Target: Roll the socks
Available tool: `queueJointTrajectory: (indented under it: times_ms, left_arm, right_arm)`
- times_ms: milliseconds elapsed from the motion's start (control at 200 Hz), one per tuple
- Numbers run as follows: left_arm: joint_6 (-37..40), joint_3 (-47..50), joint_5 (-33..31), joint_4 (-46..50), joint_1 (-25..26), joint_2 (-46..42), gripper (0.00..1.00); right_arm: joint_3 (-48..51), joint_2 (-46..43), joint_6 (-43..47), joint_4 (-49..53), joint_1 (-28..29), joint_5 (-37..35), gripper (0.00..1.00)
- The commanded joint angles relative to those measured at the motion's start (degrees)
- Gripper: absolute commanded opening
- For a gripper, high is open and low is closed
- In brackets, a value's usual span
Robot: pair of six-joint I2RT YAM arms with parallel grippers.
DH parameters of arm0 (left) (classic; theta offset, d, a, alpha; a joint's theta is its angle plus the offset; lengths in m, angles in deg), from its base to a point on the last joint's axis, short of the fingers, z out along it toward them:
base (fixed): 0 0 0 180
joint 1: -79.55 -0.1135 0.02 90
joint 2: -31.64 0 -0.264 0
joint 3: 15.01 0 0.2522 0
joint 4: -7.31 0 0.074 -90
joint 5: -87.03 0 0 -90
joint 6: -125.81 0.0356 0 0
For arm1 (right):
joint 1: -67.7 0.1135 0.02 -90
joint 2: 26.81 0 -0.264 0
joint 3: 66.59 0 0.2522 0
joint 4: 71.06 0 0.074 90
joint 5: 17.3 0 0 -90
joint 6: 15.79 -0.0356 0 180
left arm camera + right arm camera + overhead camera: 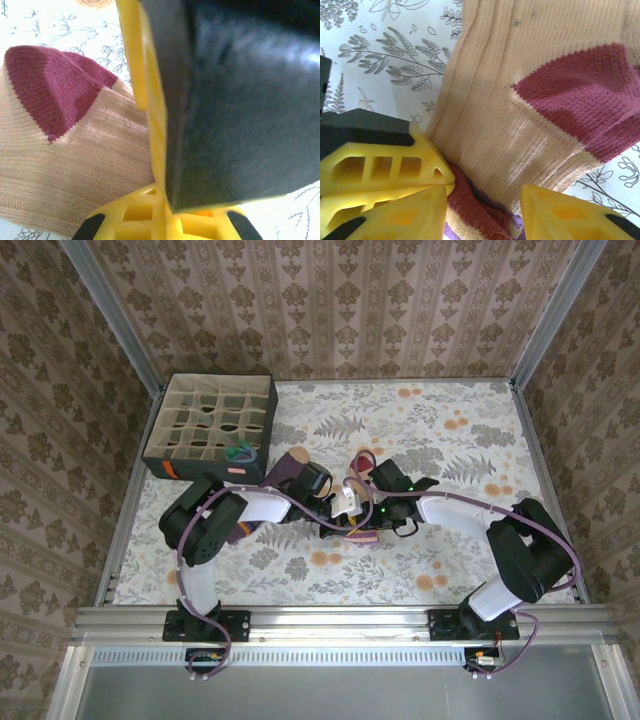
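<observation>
Top external: floral tablecloth, damask-papered walls; left gripper pressed together, right gripper spread astride peach sock.

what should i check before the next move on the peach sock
1. Left gripper shut: ok.
2. Left gripper pinching the peach sock: cannot tell; the fabric runs behind its finger.
3. Right gripper astride the striped cuff: ok, its jaws stand apart on either side of the cuff.
4. Right gripper pressing the cuff: cannot tell.
5. Roll finished: not ok; the sock's leg lies spread flat on the table.
6. Arms away from the box: ok, both grippers work at mid-table.
</observation>
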Motion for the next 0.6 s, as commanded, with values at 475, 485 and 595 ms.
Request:
queueJointTrajectory:
  times_ms: [475, 485, 595]
  left_arm:
    - [-3.0, -2.0, -6.7, 8.9, 0.4, 4.9, 0.03]
    - [-3.1, -2.0, -6.7, 9.0, 0.4, 4.9, 0.03]
    - [-3.2, -2.1, -7.1, 9.5, 0.4, 5.0, 0.03]
  right_arm:
    - [5.4, -5.0, -5.8, -0.8, 0.6, -9.3, 0.34]
    - [5.5, -5.3, -6.0, -1.0, 0.6, -9.4, 0.35]
    - [7.0, -11.5, -8.1, -1.5, 0.6, -10.8, 0.35]
